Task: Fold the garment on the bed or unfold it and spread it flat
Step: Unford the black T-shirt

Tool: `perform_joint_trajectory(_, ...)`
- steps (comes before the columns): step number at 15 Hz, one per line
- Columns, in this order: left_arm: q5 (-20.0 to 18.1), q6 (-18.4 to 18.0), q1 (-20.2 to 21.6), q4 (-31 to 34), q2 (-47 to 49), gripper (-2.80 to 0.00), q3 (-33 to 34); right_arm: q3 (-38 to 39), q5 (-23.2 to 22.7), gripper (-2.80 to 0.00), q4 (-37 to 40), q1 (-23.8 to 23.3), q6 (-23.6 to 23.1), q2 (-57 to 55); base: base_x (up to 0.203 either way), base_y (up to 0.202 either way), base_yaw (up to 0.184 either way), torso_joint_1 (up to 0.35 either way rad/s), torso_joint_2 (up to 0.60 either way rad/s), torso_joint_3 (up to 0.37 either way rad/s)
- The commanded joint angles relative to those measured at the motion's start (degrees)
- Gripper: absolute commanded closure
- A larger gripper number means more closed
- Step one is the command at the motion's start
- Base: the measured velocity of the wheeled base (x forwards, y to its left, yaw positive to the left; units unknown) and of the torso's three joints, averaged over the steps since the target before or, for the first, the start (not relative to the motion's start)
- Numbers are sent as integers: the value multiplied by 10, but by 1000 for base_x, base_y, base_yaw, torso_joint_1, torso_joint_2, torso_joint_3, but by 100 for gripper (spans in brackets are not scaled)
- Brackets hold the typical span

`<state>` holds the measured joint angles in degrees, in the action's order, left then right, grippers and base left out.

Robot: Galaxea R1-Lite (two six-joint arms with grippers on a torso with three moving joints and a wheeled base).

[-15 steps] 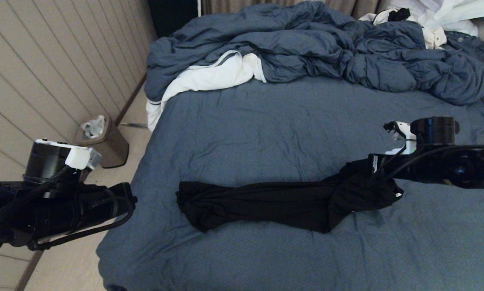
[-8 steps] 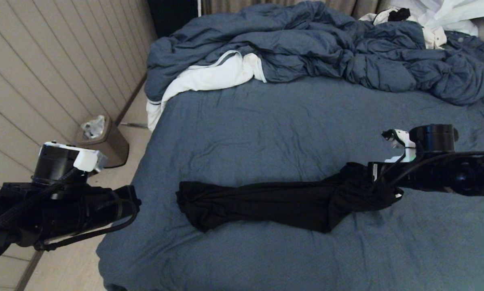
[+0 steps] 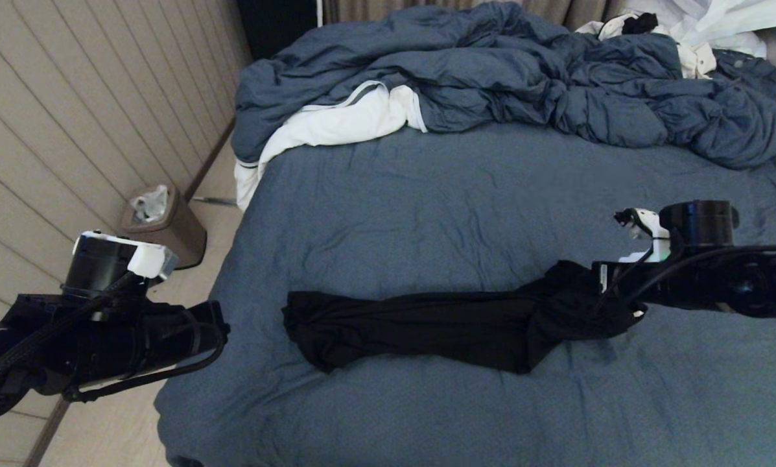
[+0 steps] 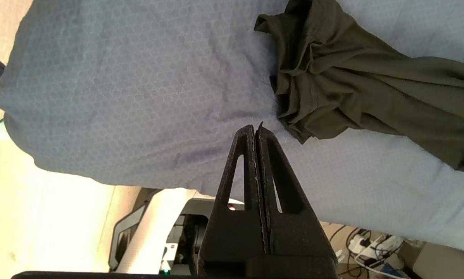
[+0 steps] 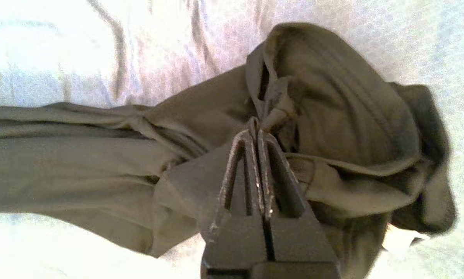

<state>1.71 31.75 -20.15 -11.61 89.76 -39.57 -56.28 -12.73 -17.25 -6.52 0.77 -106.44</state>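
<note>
The garment (image 3: 426,327) is a black shirt bunched into a long strip across the near part of the bed (image 3: 459,207). My right gripper (image 3: 585,288) sits at the strip's right end, where the cloth is heaped. In the right wrist view that gripper (image 5: 255,130) is shut, pinching a small fold of the garment (image 5: 332,116) at its tips. My left gripper (image 3: 216,324) hovers just over the bed's left edge, short of the strip's left end. Seen from the left wrist, it (image 4: 255,130) is shut with nothing in it, close to the crumpled end of the garment (image 4: 352,85).
A rumpled blue duvet (image 3: 491,71) with white lining fills the far half of the bed. A white clothes pile (image 3: 718,26) lies at the far right corner. A brown bin (image 3: 164,224) stands on the floor by the panelled wall on the left.
My right gripper has sunk a little onto the garment's right end and closed on a fold. My left arm has crept slightly toward the bed.
</note>
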Motion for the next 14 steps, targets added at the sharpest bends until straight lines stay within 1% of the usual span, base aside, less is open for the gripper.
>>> perform_joint_trajectory(1,-2,2,0,-2,2,0,4,12,-2,0,-1,-1,0,34,0,0,0,0,0,0)
perform_joint_trajectory(4,-5,2,-1,-7,3,0,5,46,-3,0,-1,-2,-2,84,0,0,0,0,0,0)
perform_joint_trajectory(6,-7,2,-1,-7,2,0,5,87,-4,0,-1,-3,-14,125,0,0,0,0,0,0)
perform_joint_trajectory(9,-7,3,-3,-7,2,0,5,167,-4,0,0,-7,-39,222,0,0,0,0,0,0)
perform_joint_trajectory(12,-7,4,-9,-7,2,0,6,253,-11,0,4,-33,-61,337,0,0,0,0,0,0)
perform_joint_trajectory(14,-7,8,-16,-8,0,0,10,325,-15,0,6,-50,-79,396,0,0,0,0,0,0)
